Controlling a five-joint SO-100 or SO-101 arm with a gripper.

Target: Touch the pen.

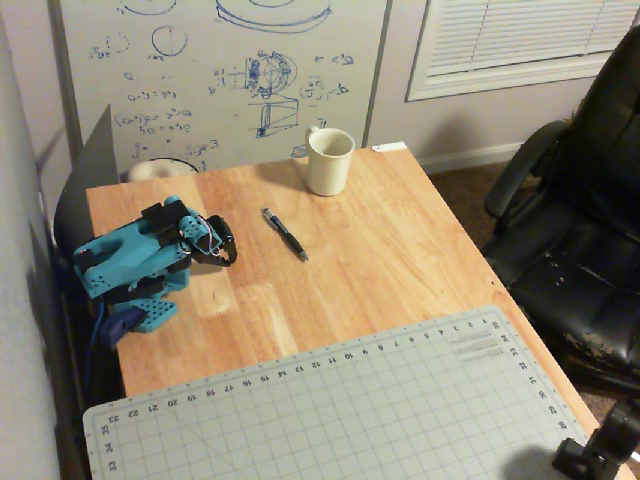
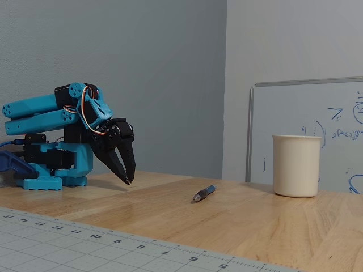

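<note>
- The pen (image 1: 285, 234) lies flat on the wooden table (image 1: 400, 260), a little left of centre in the upper half of the overhead view. Its long axis runs diagonally from upper left to lower right. In the fixed view the pen (image 2: 203, 194) sits mid-frame with its silvery tip pointing toward the lower left.
- The gripper (image 1: 228, 252) is to the left of the pen in the overhead view, near but clearly apart from it, with bare wood between them. In the fixed view the gripper (image 2: 129, 179) points down, its tips just above the tabletop, and the two dark fingers meet at their tips, so it reads as closed on nothing.
- Judged from this, the coming move is a reach rightward in both views across the open strip of table, meeting the pen roughly broadside.
- The cream mug (image 1: 329, 160) stands beyond the pen toward the upper part of the overhead frame, well clear of that path.
- The cutting mat (image 1: 340, 410) fills the lower frame, also out of the way.
</note>
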